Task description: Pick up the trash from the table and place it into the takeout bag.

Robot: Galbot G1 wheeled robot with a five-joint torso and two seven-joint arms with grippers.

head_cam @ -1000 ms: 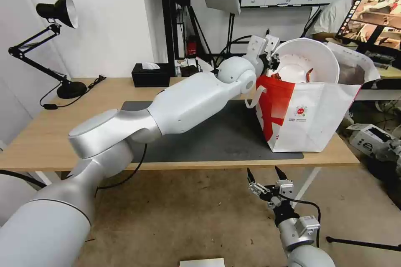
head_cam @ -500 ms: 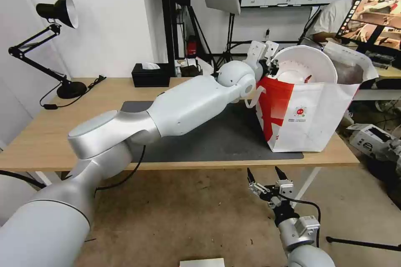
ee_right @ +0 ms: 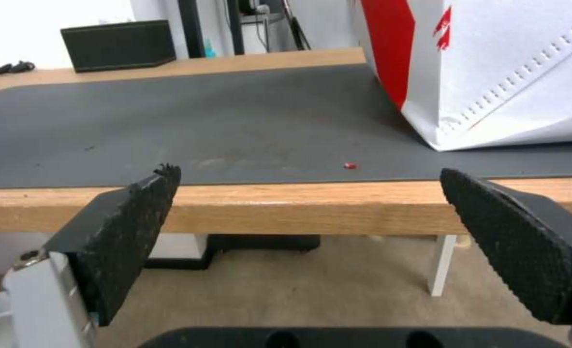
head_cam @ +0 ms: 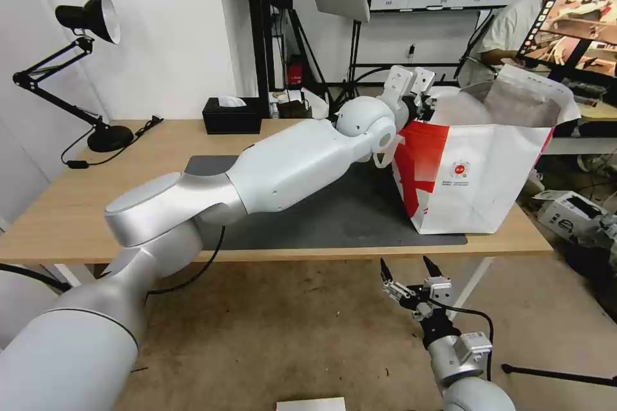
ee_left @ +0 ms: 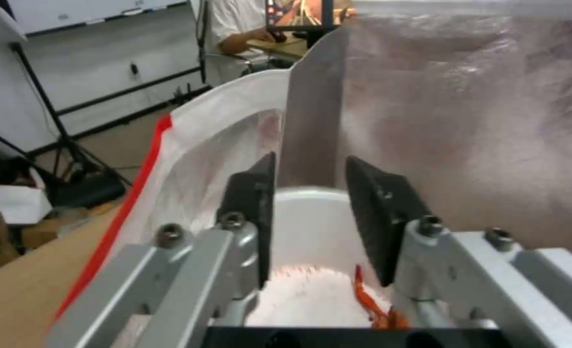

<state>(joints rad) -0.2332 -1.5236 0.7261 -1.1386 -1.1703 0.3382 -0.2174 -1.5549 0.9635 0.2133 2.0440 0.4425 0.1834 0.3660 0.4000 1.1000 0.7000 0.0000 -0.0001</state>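
Note:
The takeout bag stands open on the right end of the table, on the dark mat. My left gripper hovers at the bag's near top edge, open. In the left wrist view its fingers are apart above the white bowl, which lies down inside the foil-lined bag with a red crayfish scrap in it. My right gripper hangs open below the table's front edge, and between its pads the mat and bag show.
A black tissue box sits at the table's back edge and a black desk lamp at the far left. A tiny red crumb lies on the mat near the front edge. Monitors and cables stand behind the bag.
The white bowl, held tilted at the bag's mouth before, has dropped inside the bag. My left gripper has let go and stays at the rim. The right arm is still.

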